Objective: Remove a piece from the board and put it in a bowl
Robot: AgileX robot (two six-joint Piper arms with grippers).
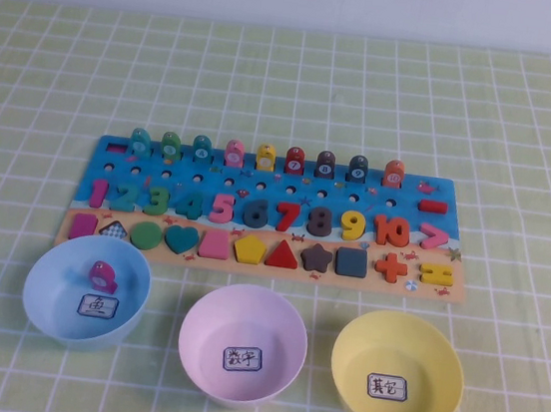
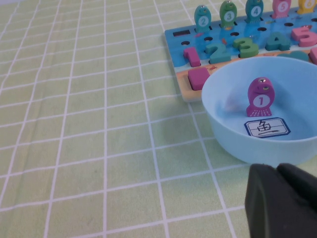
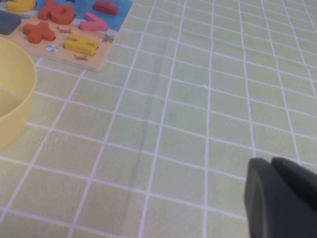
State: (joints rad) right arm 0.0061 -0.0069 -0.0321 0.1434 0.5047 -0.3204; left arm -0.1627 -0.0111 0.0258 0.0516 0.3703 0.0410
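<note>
The board (image 1: 264, 215) lies behind three bowls. The blue bowl (image 1: 50, 284) holds the piece (image 1: 101, 274), upright above its label. Left gripper (image 2: 285, 203) sits just beside that bowl, right gripper (image 3: 282, 198) over bare cloth; both finger states: shut, empty.
</note>
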